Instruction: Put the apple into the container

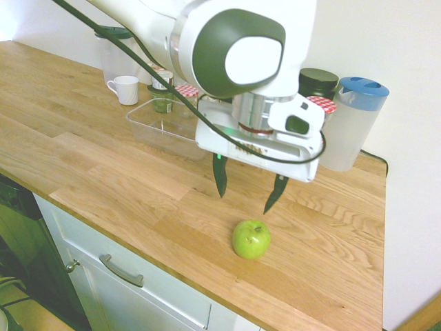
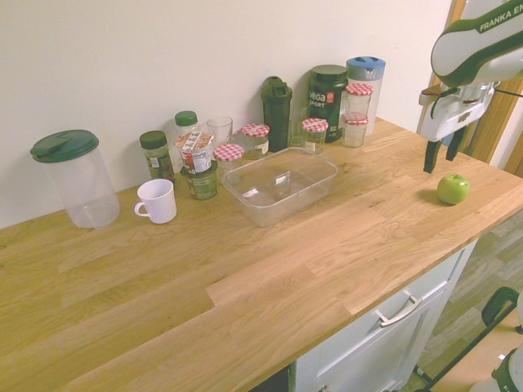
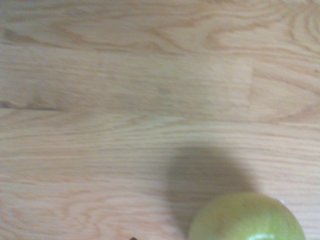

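On the counter, only the wrist view hides the wide-spread tool (image 1: 249, 185) above the apple (image 1: 251, 238).

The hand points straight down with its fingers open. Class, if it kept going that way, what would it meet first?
Most likely the bare wooden counter, just beside the apple. The hand hangs above and slightly behind the fruit, though depth is hard to judge, so one finger might graze it.

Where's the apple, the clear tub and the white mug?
apple (image 1: 251, 239): first exterior view, middle of its green skin.
tub (image 2: 326, 174): second exterior view, its right rim.
mug (image 2: 158, 202): second exterior view, its side wall.
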